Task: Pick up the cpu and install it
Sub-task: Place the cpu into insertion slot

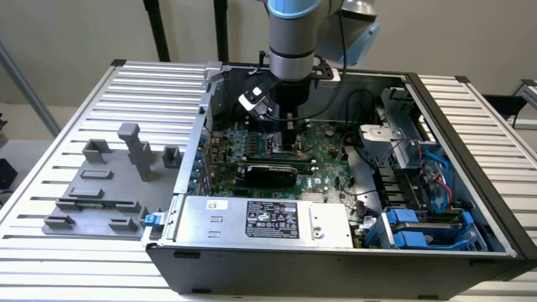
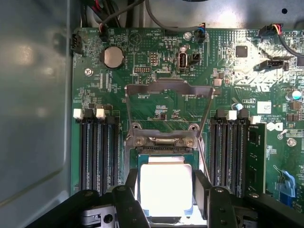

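The cpu, a small square chip with a bright silvery top and pale rim, sits between my two dark fingers, which press on its opposite edges. My gripper is shut on the cpu just over the motherboard's socket, whose metal load plate is swung open beyond it. Whether the chip rests in the socket or hangs just above it, I cannot tell. In the exterior view my gripper reaches straight down into the open computer case, onto the middle of the green motherboard.
Black memory slots flank the socket on both sides, with one module fitted. A power supply, blue drive bays and cables crowd the case. A grey fixture plate with blocks lies at the exterior view's left.
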Robot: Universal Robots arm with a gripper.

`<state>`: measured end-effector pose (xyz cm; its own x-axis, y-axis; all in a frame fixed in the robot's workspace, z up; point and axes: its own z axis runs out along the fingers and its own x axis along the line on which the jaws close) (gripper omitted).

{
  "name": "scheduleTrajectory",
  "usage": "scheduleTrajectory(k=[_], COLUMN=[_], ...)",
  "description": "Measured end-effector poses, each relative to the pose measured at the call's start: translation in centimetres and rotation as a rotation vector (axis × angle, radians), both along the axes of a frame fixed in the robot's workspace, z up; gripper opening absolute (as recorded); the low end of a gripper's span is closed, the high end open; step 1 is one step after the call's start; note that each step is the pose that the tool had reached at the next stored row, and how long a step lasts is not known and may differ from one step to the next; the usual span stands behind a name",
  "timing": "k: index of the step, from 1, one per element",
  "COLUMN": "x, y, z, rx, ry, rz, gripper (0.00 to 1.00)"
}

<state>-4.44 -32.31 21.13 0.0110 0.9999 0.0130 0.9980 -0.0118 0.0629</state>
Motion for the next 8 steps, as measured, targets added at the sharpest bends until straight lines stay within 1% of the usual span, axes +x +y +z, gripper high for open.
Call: scheduleTrajectory(k=[4,8], x=[-0.03,-0.03], y=[0.00,0.00], z=[-0.70,-1.06], rx=[-0.0015,-0.0031], ry=[0.0000,0.0000], rz=[0.000,-0.002], gripper=[0.55,0.55])
